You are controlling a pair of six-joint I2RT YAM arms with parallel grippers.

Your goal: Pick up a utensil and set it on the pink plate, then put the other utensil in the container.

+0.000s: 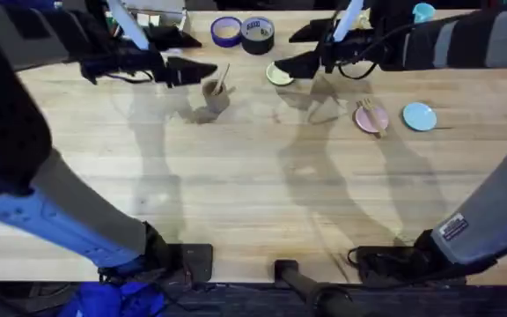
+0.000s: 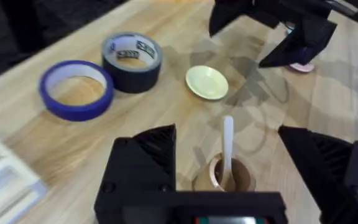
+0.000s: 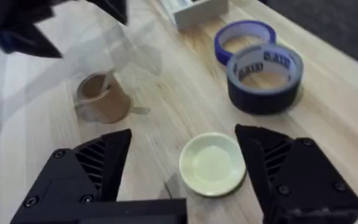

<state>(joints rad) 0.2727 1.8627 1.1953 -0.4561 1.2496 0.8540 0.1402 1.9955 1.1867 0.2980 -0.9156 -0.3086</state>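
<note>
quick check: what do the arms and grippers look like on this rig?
Both arms are dark, with grey links and pale blue-white segments near the wrists; black cables run along them. The right arm's lower link carries a small white label. The left gripper and right gripper have black, angular, wedge-shaped fingers with ribbed inner faces.

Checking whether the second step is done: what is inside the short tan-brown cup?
The small pale wooden spoon stands in the short tan-brown cylindrical cup, its flat handle sticking up; the cup wall hides its lower end.
</note>
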